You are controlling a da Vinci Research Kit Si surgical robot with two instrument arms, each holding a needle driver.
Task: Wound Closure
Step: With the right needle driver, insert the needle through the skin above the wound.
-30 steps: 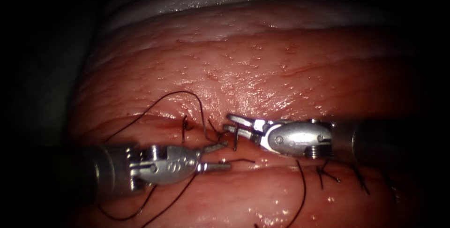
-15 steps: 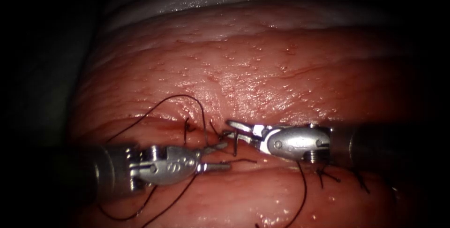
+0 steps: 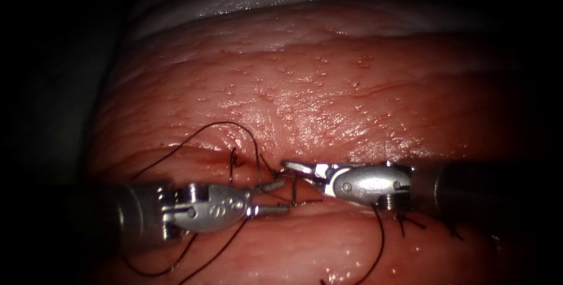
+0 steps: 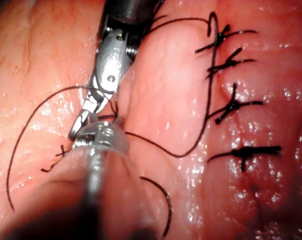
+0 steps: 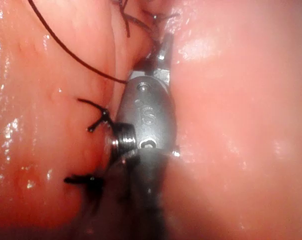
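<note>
1. Left tool [image 3: 280,197] lies along the cut [image 3: 193,157] with its jaws apart, gripping nothing.
2. The right tool [image 3: 290,166] is closed on the thread near its short tail end. The tail hangs as a short dark strand, and its lower end sits just beyond the left tool's parted tips. Whether that end is in the tissue [image 3: 328,85] cannot be told.
3. The endoscope view shows the thread [image 3: 223,124] arching over the tissue above the cut on the left. More thread trails below both tools.
4. The left wrist view adds a row of four finished stitches [image 4: 231,65] beside the right tool's shaft, with thread [image 4: 191,150] sweeping past them.
5. The right wrist view shows the right tool [image 5: 162,56] wedged in the cut, with two knotted stitches [image 5: 98,120] just beside its body.
</note>
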